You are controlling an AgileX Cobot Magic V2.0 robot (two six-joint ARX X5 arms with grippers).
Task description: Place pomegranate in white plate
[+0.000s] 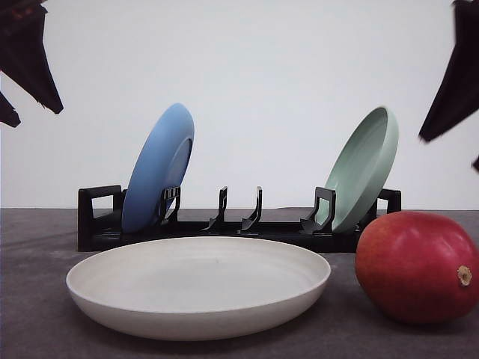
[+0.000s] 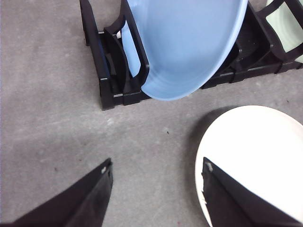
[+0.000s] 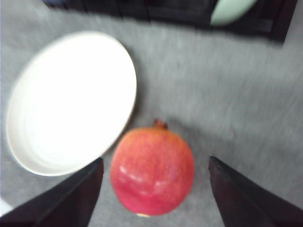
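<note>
Right tool (image 3: 154,189) spread wide astride pomegranate (image 3: 152,171), poised to grasp. Plate (image 1: 198,284) bare at fruit's 9 o'clock. Left tool (image 2: 156,196) released, idle.

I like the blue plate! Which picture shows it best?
The front view: the blue plate shows whole there, standing tilted in the black rack. The left wrist view shows it close but cut off at the top. The right wrist view only catches a blurry dark strip of rack.

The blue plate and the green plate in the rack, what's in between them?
In the front view, between the round blue plate and pale green plate, the black plastic rack holds only empty upright dividers.
</note>
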